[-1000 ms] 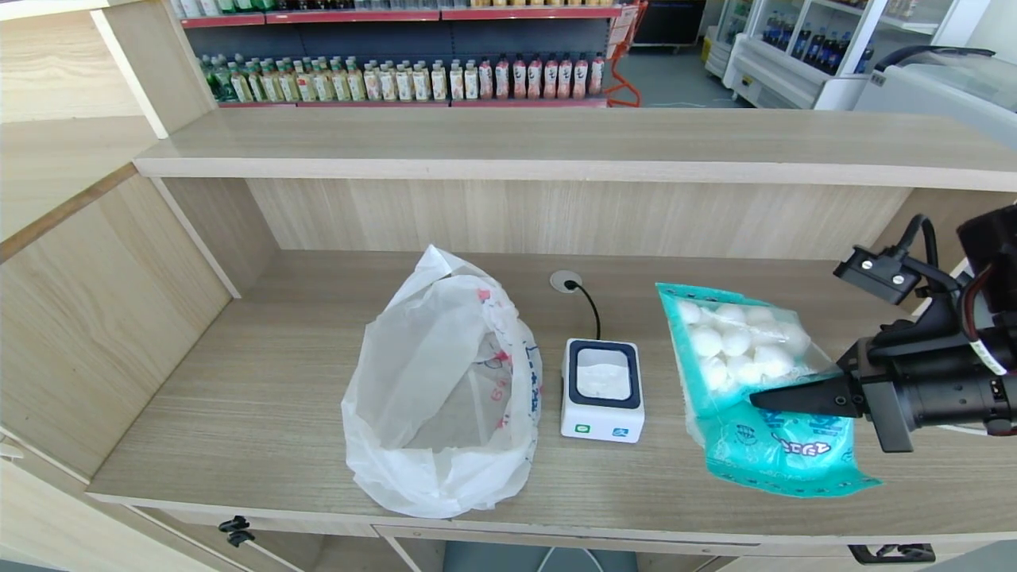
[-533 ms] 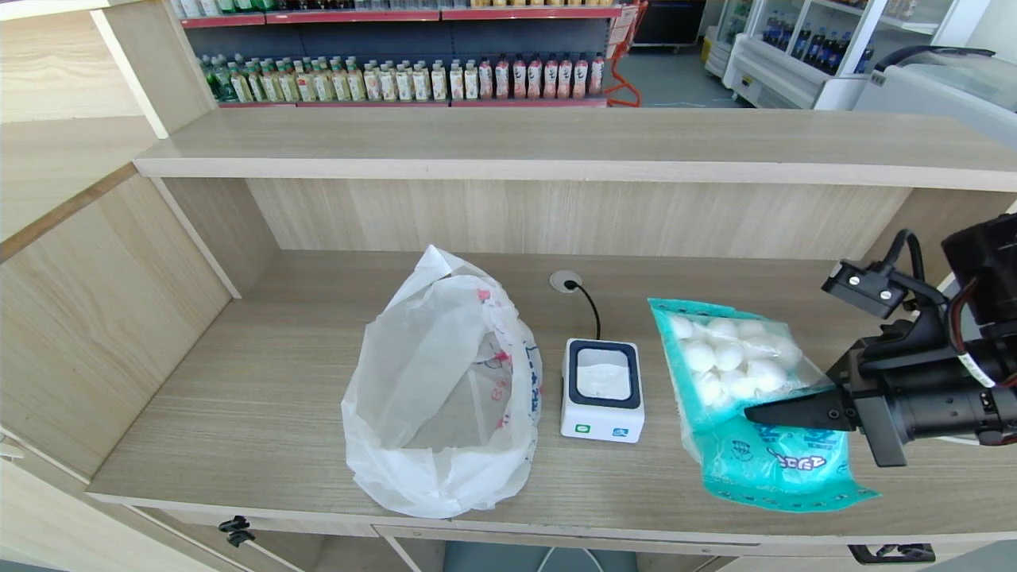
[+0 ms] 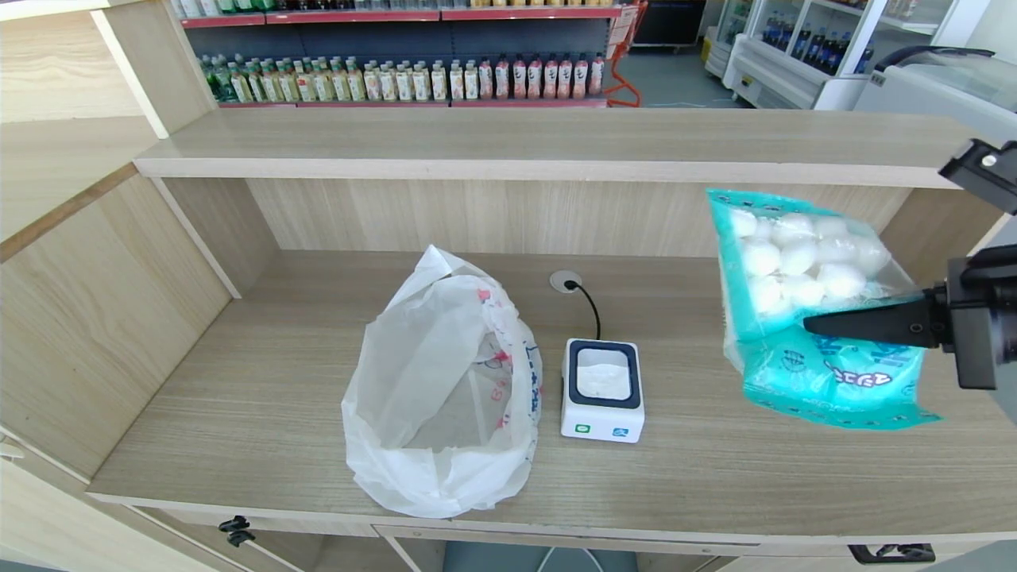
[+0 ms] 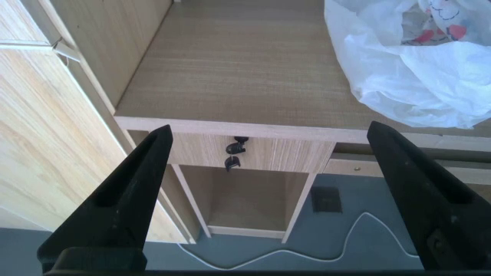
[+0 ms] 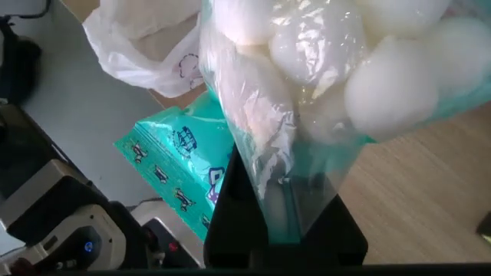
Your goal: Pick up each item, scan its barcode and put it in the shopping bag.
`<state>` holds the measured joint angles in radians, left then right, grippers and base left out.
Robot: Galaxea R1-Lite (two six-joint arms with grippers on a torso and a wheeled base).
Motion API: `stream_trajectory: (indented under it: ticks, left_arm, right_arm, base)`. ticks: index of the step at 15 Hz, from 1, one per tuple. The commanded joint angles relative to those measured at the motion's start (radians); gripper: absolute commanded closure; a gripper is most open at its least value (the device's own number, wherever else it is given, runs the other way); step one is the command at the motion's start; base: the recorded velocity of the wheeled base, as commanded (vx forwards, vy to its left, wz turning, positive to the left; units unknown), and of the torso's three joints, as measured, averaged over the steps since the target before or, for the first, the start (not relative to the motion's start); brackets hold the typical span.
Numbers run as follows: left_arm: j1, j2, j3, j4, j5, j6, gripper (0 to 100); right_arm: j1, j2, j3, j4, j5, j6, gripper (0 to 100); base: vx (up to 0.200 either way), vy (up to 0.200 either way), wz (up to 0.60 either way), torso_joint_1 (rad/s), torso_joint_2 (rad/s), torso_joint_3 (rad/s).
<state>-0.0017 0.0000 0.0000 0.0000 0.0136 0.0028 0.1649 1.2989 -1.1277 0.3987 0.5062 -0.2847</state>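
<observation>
Left fingers spread wide, nothing between them. Left gripper sits nearest, off the counter's front edge, well to the near-left of the scanner. Keys hang in a lock just under that edge.

Right fingers clenched on the pack, biting in from its right side about mid-length. Right gripper is right of the scanner and above it.

Bag: on the counter just left of the scanner, almost touching it, mouth open and facing up, sides slumped, white with red print.

Scanner: white box, dark-framed window up, standing flat.

Pack: held up off the counter, right of the scanner, apart from it. Tilted: teal printed end nearer and lower, clear end with white balls farther and higher.

Cable runs from the scanner's far side to a grommet just behind it.

Ledge spans behind and above the scanner. Shelves of bottles beyond it, far-left of the scanner; chillers far-right.
</observation>
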Motion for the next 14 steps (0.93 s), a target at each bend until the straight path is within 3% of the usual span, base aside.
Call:
stream_trajectory:
  ticks: [1,2,4,5,8,9,14]
  left_arm:
    - [0.0,0.002,0.0,0.0,0.0,0.0,0]
    - [0.0,0.002,0.0,0.0,0.0,0.0,0]
    - [0.0,0.002,0.0,0.0,0.0,0.0,0]
    - [0.0,0.0,0.0,0.0,0.0,0.0,0]
    - [0.0,0.0,0.0,0.0,0.0,0.0,0]
    - [0.0,0.002,0.0,0.0,0.0,0.0,0]
    - [0.0,0.0,0.0,0.0,0.0,0.0,0]
  right_arm:
    - [-0.008,-0.087,-0.043,0.117,-0.121,0.018,100]
    - [-0.007,-0.079,-0.121,0.249,-0.189,0.076,100]
    - [0.036,-0.04,-0.316,0.367,-0.225,0.249,100]
    - [0.076,-0.013,-0.399,0.367,-0.301,0.343,100]
    - [0.28,0.065,-0.5,0.368,-0.799,0.43,100]
    - [0.297,0.072,-0.498,0.365,-0.871,0.435,100]
    - [0.301,0.056,-0.472,0.308,-0.933,0.438,100]
  base:
    - [0.0,0.0,0.0,0.0,0.0,0.0]
    - [0.0,0.0,0.0,0.0,0.0,0.0]
    - [0.0,0.0,0.0,0.0,0.0,0.0]
    - [0.0,0.0,0.0,0.0,0.0,0.0]
    - [0.0,0.0,0.0,0.0,0.0,0.0]
    - [0.0,0.0,0.0,0.0,0.0,0.0]
    - [0.0,0.0,0.0,0.0,0.0,0.0]
